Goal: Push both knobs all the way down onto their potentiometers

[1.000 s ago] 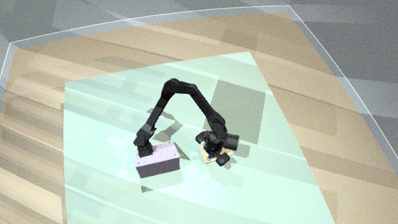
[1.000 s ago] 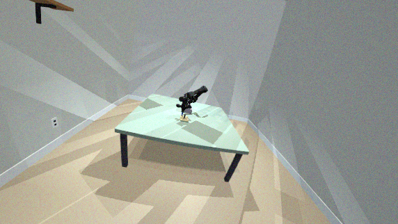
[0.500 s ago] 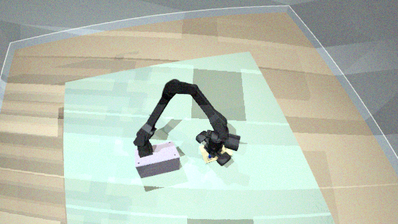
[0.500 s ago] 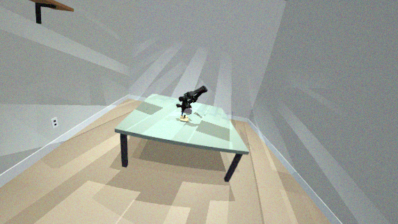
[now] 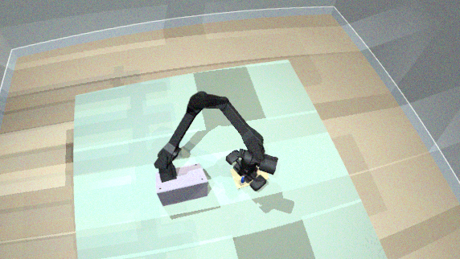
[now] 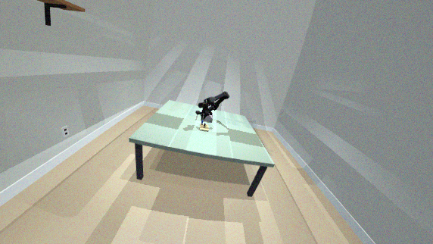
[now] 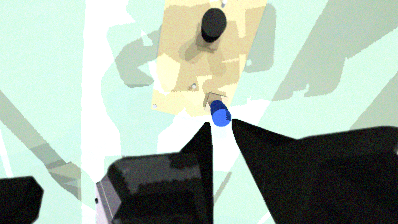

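The arm [image 5: 225,121] arches up from its base, then folds down over the circuit board [image 7: 210,55] near the table's [image 5: 121,121] middle. The gripper [image 7: 220,131] is spread slightly, gripping nothing, its tips flanking the blue knob [image 7: 220,114]. The black knob [image 7: 213,24] stands farther along. No writing is legible.

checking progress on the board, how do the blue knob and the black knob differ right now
Colour and size: the blue knob is bright blue and slimmer; the black knob is black and looks wider.

Place: the blue knob sits at the circuit board edge nearest the gripper; the black knob sits toward the far end.

Gripper: the blue knob lies just ahead of the parted fingertips, unheld; the black knob has nothing near it.

Both stand on the same board.
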### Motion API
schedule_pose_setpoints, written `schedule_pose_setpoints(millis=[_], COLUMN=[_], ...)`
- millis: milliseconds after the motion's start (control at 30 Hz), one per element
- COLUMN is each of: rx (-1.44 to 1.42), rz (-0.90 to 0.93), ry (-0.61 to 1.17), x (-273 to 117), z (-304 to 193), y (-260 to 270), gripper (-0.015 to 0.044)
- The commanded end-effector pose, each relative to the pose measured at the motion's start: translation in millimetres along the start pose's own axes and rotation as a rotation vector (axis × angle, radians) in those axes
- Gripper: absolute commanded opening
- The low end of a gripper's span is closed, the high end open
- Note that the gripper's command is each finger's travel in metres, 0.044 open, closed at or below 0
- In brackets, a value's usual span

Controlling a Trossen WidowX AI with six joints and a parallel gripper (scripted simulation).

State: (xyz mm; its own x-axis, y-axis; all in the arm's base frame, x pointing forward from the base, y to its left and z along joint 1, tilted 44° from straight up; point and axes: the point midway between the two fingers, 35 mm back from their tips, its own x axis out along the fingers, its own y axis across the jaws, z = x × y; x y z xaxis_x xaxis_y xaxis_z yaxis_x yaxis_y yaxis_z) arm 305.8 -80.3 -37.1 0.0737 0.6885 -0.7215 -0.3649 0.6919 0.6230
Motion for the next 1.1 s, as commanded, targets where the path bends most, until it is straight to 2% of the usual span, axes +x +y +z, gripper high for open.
schedule_pose_setpoints(millis=[0, 33, 300, 567, 700, 1067], rx=[0.001, 0.001, -0.008, -0.01, -0.01, -0.01], rz=[0.0, 0.0, -0.01, -0.011, -0.011, -0.011], ry=[0.0, 0.0, -0.005, -0.006, -0.006, -0.007], x=[1, 1, -31, -38, -18, -12], z=[0, 0, 64, 78, 78, 78], y=[0, 0, -3, -1, -1, -1], gripper=[0.0184, 0.021, 0.0, 0.0, 0.0, 0.0])
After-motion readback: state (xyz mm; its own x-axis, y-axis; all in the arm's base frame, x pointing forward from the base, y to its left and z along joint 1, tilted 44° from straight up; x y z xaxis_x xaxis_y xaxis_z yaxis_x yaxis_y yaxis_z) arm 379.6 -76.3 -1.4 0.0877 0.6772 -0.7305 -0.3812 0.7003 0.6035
